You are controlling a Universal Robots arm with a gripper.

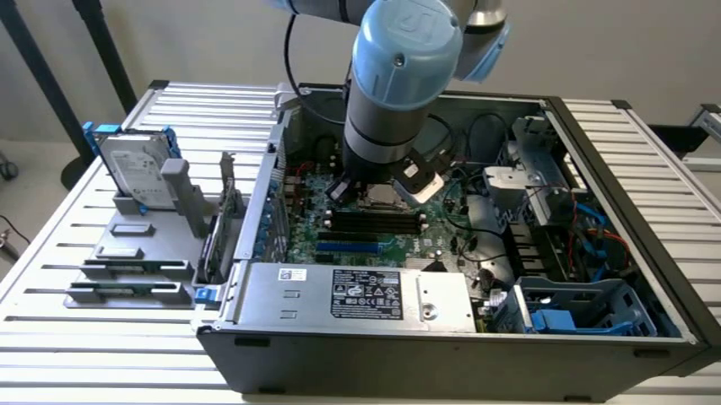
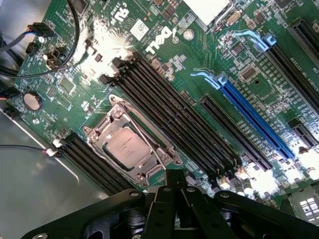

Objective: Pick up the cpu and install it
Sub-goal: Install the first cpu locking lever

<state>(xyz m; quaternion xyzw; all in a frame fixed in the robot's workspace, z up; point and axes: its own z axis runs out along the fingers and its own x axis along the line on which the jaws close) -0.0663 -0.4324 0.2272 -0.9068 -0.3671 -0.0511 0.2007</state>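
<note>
Gripper: my gripper (image 2: 174,186) is closed and empty, hanging just above the board (image 2: 89,45).
Chip: the cpu (image 2: 130,148) lies flat in its metal socket (image 2: 164,157), centre-left of the wrist view.
Progress: I judge the chip seated; whether the socket is latched, I cannot tell.
Case: the computer case (image 1: 451,359) lies open, middle of the exterior view.

**Layout: open case on slatted table**

Computer case (image 1: 451,346) on slatted table (image 1: 67,253), lying open. Motherboard (image 2: 164,55) inside on case floor. CPU (image 2: 129,147) seated in socket frame (image 2: 167,155) on motherboard, memory slots (image 2: 169,114) just beside socket. Power supply (image 1: 360,295) along near wall of case. Parts stand (image 1: 135,253) at exterior view's left of case, hard drive (image 1: 133,169) upright in it. Gripper (image 2: 175,181) above board, near socket.
</note>
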